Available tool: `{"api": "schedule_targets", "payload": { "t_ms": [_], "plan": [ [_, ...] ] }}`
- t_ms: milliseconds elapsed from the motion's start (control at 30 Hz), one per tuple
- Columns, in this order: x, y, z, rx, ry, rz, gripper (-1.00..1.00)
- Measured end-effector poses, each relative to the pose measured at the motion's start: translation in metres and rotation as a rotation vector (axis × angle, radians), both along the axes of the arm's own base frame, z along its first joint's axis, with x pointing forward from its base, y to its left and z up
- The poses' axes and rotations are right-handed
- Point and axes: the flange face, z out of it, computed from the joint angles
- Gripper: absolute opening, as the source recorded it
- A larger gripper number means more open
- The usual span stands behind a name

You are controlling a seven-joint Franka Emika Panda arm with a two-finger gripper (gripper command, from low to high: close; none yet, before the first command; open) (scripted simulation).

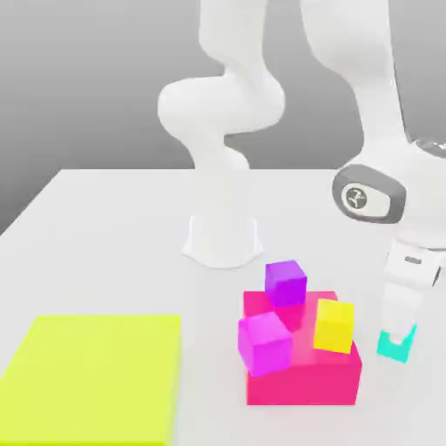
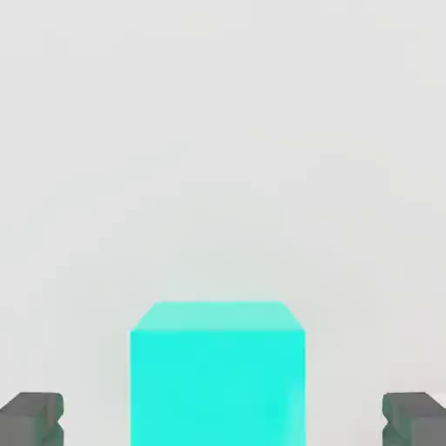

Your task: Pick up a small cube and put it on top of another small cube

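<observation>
Hand view: teal cube, apparently rigid, light, smooth; end effector spread astride it; best pinched on opposite flat sides.

teal cube partly behind claw, arm top cropped

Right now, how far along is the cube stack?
Done: gripper is lowered over the teal cube, open, fingers either side. In hand: nothing gripped yet; the cube sits on the table. Left: close, lift, set it on the violet cube.
</observation>
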Motion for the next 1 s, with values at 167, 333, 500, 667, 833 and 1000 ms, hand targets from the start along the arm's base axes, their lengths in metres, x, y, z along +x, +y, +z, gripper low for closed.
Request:
{"api": "schedule_targets", "payload": {
  "t_ms": [167,333,500,667,833,1000],
  "plan": [
    [-0.001,0.0,-0.005,-0.002,0.0,0.001,-1.0],
    [0.0,0.001,0.012,0.002,0.0,-0.001,-1.0],
    [0.004,0.004,0.057,0.006,-0.007,0.012,-1.0],
    [0.034,-0.031,0.101,-0.063,-0.069,0.095,-1.0],
    [0.033,-0.076,0.139,-0.121,-0.085,0.15,-1.0],
    [0.02,-0.12,0.17,-0.133,-0.072,0.189,-1.0]
  ]
}}
